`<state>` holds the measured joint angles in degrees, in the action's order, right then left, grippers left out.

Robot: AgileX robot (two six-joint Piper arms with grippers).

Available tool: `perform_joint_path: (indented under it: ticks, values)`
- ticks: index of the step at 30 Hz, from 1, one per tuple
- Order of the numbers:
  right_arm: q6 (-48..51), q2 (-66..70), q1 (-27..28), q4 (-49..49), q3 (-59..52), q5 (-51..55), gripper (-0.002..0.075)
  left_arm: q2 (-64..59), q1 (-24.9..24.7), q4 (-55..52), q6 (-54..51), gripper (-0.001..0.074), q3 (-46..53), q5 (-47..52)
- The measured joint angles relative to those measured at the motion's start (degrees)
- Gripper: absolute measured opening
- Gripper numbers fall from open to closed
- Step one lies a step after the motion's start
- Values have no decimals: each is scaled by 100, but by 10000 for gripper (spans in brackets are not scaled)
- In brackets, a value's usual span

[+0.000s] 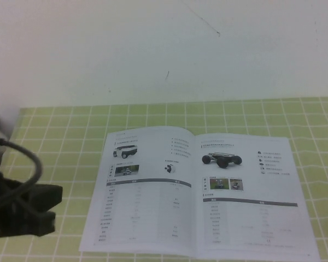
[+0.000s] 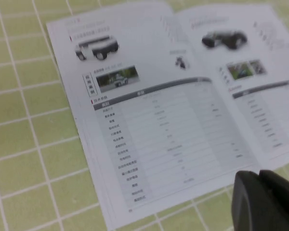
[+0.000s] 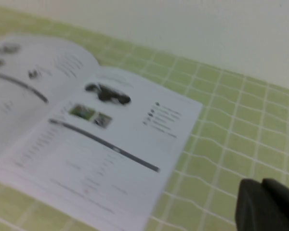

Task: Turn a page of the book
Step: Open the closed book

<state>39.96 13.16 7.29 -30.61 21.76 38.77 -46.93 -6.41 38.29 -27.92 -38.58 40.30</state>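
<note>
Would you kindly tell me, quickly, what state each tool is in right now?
Left tool: shut, empty, above the table just off the book's left edge.
Right tool: shut, empty, beside the book's right-hand page.

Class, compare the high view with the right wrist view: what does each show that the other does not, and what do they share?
Only the high view: the left arm with its cable at the table's left edge, and the left page down to its bottom edge. Only the right wrist view: the right end effector, shut, hanging off the book's right side above the mat. Both share: the open book lying flat on the green grid mat, and its right page with a dark wheeled robot photo. The left end effector appears in the left wrist view.
</note>
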Motion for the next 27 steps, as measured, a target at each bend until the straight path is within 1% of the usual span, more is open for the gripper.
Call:
perform_joint_path:
  ticks: [2, 4, 10, 13, 17, 20, 27]
  values:
    - [345, 360, 0, 528, 365, 239, -2, -447, -9, 165, -370, -3, -86, -86]
    - [518, 644, 0, 717, 580, 203, -2, -852, -29, 434, -764, -3, -174, -234]
    - [322, 1175, 0, 709, 658, -500, -2, -2095, -38, 2044, -2300, -3, -502, -708]
    - [256, 1619, 0, 876, 714, -500, -2, -2708, -38, 2726, -3106, -3, -672, -641]
    - [54, 2296, 0, 953, 962, -229, -2, -3513, -81, 3045, -3489, -3, -971, -591]
    - [31, 2760, 0, 976, 1256, -111, -2, -3943, -340, 3016, -3587, -3, -1221, -761]
    - [346, 3625, 0, 580, 1564, -44, -1, -4870, -1509, 2946, -3631, -3, -1913, -1300]
